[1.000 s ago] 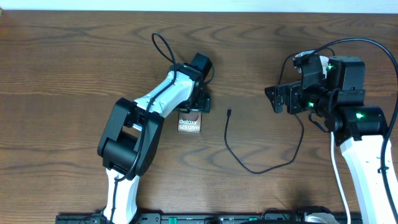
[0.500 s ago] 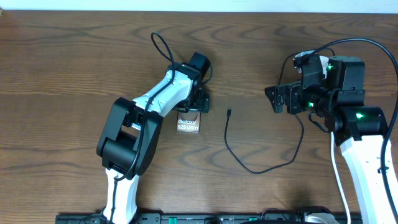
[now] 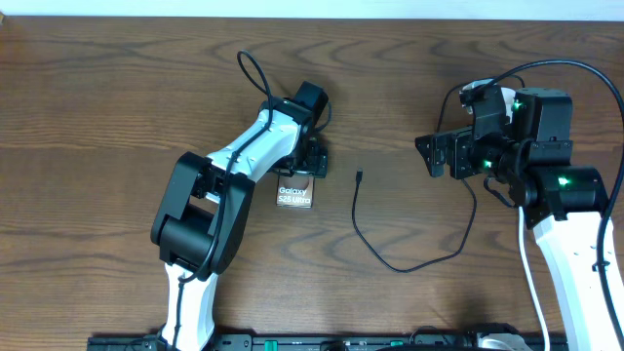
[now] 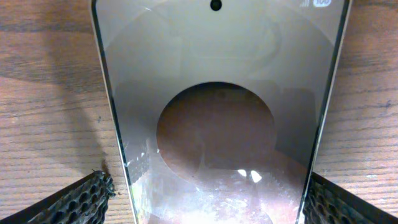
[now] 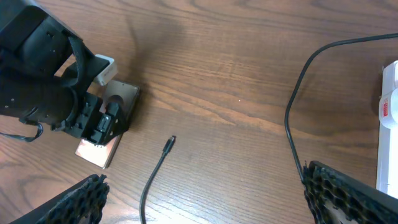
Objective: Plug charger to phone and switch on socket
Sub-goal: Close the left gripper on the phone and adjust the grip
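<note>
The phone point(image 3: 296, 193) lies flat on the wooden table, "Galaxy" lettering up. My left gripper point(image 3: 310, 161) is at its middle, fingers on either side of it. In the left wrist view the phone point(image 4: 217, 93) fills the space between my open fingers point(image 4: 208, 199), with a small gap on the left side. The charger's connector tip point(image 3: 359, 176) lies to the right of the phone, its thin cable point(image 3: 390, 261) curving towards the right arm. My right gripper point(image 3: 434, 156) is open and empty above the table. The white socket point(image 5: 388, 118) shows at the right edge of the right wrist view.
In the overhead view the socket point(image 3: 509, 95) is mostly hidden behind the right arm. Thick black arm cables loop above both arms. Bare wood lies between the phone and the right arm, crossed only by the charger cable.
</note>
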Controlling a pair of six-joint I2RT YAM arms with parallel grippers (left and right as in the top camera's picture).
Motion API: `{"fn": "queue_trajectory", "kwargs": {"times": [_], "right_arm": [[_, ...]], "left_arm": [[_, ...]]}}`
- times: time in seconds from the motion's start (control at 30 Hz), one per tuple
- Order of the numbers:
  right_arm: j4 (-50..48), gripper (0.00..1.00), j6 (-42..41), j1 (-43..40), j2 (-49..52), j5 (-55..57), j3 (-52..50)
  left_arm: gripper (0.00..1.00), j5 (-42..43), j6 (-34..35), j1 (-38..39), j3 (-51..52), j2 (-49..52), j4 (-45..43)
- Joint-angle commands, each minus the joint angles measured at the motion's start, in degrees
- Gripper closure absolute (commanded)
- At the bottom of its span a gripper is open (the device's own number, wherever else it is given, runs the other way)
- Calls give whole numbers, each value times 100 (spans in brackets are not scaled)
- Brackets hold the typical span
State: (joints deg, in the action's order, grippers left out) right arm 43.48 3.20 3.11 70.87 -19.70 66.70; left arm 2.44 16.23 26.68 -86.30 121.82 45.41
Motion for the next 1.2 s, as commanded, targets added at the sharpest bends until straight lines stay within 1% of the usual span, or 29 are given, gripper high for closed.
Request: {"fn": "queue_trajectory", "kwargs": {"times": [0.0, 0.03, 0.13, 0.27, 0.43, 0.53, 0.6, 0.67, 0.93, 1.0, 1.17], "right_arm": [[7, 1, 48, -50, 39, 7, 122], [7, 1, 48, -50, 39, 7, 122], [7, 1, 50, -50, 39, 7, 122], [4, 1, 50, -50, 39, 9, 122], [7, 1, 50, -50, 39, 9, 122], [4, 1, 50, -50, 39, 9, 122], [4, 1, 50, -50, 39, 9, 122], [7, 1, 50, -50, 39, 9, 122], [7, 1, 50, -50, 39, 9, 122], [7, 1, 50, -50, 39, 9, 122], [9, 1, 50, -50, 39, 9, 122]], "left_arm": [[7, 9, -114, -24, 96, 219, 57], [10, 9, -111, -24, 96, 219, 50], [17, 11, -94, -24, 96, 219, 11], [21, 4, -24, -24, 96, 219, -76], [22, -26, 35, -26, 96, 216, -227], [21, -59, 31, -26, 96, 219, -289], [17, -94, 33, -26, 96, 219, -328], [15, -164, 33, -26, 96, 219, -400], [13, -170, 26, -26, 98, 227, -511], [10, -210, 4, -26, 96, 227, -546], [6, -208, -166, -26, 96, 227, -654]]}}
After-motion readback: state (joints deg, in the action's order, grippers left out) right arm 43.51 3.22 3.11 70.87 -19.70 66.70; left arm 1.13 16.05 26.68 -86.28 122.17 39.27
